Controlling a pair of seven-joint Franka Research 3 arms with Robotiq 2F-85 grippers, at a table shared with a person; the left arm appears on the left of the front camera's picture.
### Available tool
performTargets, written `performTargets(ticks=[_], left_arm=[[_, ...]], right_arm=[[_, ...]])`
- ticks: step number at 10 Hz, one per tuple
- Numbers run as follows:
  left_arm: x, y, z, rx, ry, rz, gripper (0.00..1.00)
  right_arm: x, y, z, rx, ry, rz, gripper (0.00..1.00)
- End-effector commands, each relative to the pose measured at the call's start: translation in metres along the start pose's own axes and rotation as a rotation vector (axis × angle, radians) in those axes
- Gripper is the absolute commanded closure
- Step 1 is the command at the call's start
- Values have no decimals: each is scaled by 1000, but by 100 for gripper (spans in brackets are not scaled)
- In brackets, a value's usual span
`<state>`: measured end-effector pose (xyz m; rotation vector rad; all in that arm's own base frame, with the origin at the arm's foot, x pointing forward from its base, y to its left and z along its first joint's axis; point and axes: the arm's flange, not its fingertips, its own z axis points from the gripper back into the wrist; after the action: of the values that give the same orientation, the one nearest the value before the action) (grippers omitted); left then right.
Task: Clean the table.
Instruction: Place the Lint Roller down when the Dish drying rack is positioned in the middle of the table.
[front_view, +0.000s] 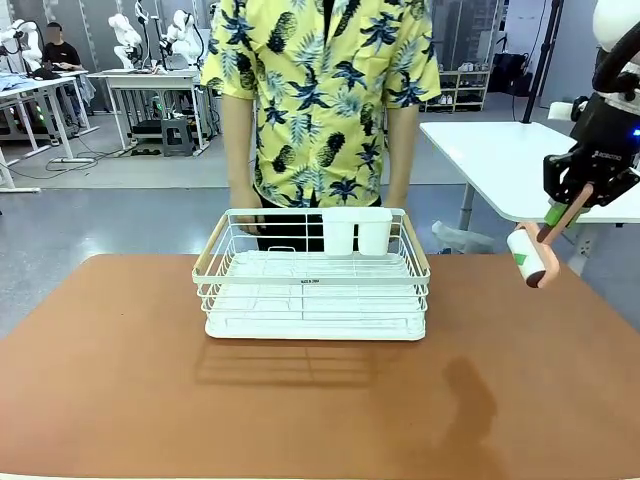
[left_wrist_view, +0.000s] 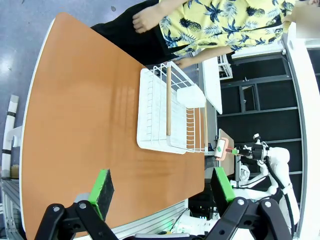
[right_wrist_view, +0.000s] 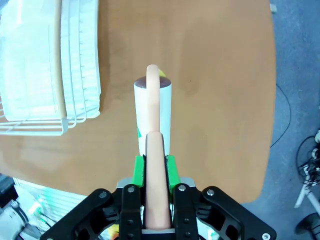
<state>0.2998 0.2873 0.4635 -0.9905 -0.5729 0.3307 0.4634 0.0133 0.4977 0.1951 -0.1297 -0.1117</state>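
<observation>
**Roller held over right edge, not yet put down**

Table (front_view: 120, 400) spans foreground, reddish-brown top mostly bare; white wire rack (front_view: 312, 280) sits mid-table toward far side w/ two white cups (front_view: 357, 230) in its back corner. Person (front_view: 320, 100) stands just behind rack, hands low near its far rim.

Step in hand, as judged: cleaning strokes over — carrying tool to put it down. Lint roller (front_view: 527, 257) hangs in air beyond rack's right end, above table's right part, no contact seen. Right gripper (right_wrist_view: 154, 167) clamped on roller's pinkish handle (right_wrist_view: 154, 165), green pads squeezing both sides; roll (right_wrist_view: 152, 112) points away from wrist, down toward tabletop.

Next move prob. calls for: put roller down, then open right gripper, keeping clear of rack wire.

Pose: right arm comes in high from right, wrist tipped down-left. Left gripper (left_wrist_view: 162, 187) spread apart, holding nothing, poised high over table's left side, looking across at rack.
</observation>
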Motion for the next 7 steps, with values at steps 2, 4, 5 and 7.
performTargets(ticks=[2,4,5,7], left_arm=[[-1,0,2,-11,-2,-4,0],[-1,0,2,-11,-2,-4,0],[-1,0,2,-11,-2,-4,0],[-1,0,2,-11,-2,-4,0]], right_arm=[[33,14,-9,151,68,-683,79],[60,14,-35,151,64,-1062,79],[71,15,-51,151,-67,-1170,79],[66,11,-82,257,-205,-1130,79]])
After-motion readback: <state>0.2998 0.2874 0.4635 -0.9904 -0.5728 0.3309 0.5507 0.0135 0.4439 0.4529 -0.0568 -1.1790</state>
